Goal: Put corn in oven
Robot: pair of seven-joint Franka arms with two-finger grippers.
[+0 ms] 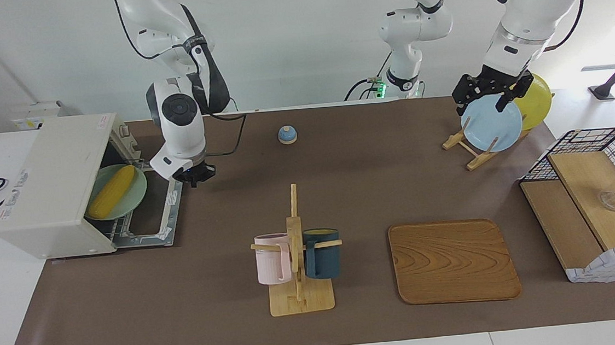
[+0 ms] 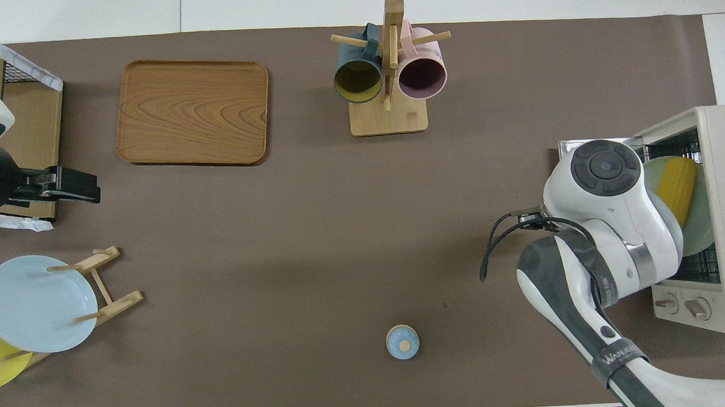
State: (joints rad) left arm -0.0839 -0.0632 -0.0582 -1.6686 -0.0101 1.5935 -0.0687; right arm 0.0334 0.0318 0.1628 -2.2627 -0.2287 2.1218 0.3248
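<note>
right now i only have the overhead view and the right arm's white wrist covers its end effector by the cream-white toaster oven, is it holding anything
Observer: No. The right end effector is shut and empty, over the cream-white toaster oven's dark glass door, which lies folded down.
Operator: is the corn in there
Observer: Yes. The bare yellow corn cob lies on a round pale green plate in the oven's mouth, and part of the plate shows past the front edge.
Operator: and the left arm
Observer: It waits. The left end effector hangs open and empty by the top rim of the round pale blue plate.
</note>
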